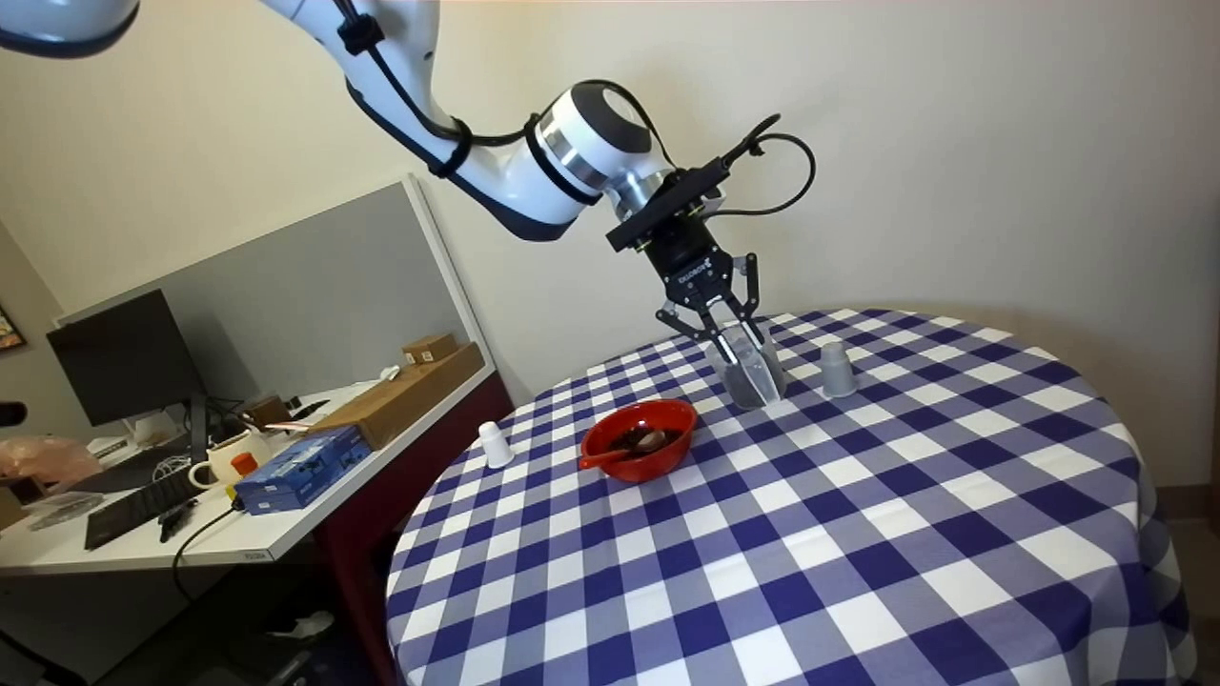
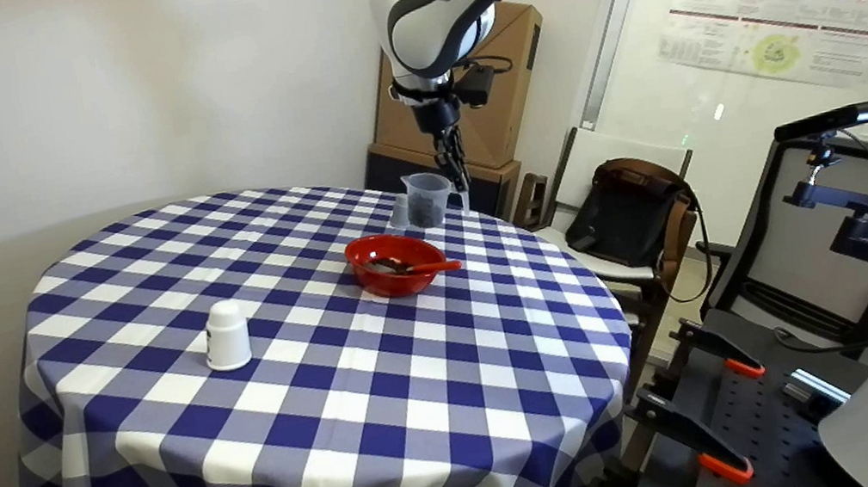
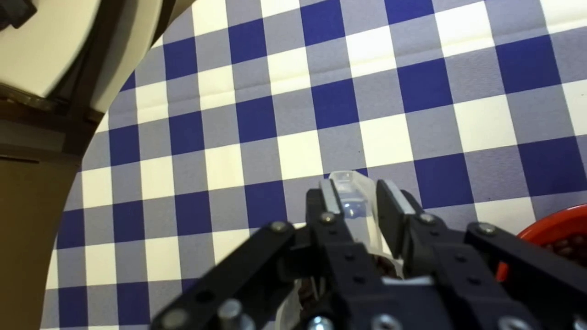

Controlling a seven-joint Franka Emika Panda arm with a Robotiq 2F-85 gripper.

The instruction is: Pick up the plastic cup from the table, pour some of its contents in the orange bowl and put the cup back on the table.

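Likely grasping: gripper point(image 3: 360, 197) astride measuring cup point(image 2: 428, 203) handle point(image 3: 354, 208), can't tell if clamped; next, level lift toward red bowl point(image 1: 658, 467).

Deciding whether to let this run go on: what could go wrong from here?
1. Slip: the fingers sit either side of the handle of the plastic cup, but firm contact isn't clear; a loose grip could let it swing.
2. Spill: a red utensil juts out over the rim of the orange bowl and might deflect the pour.
3. Knock: a small pale container stands close to the cup and could get bumped.
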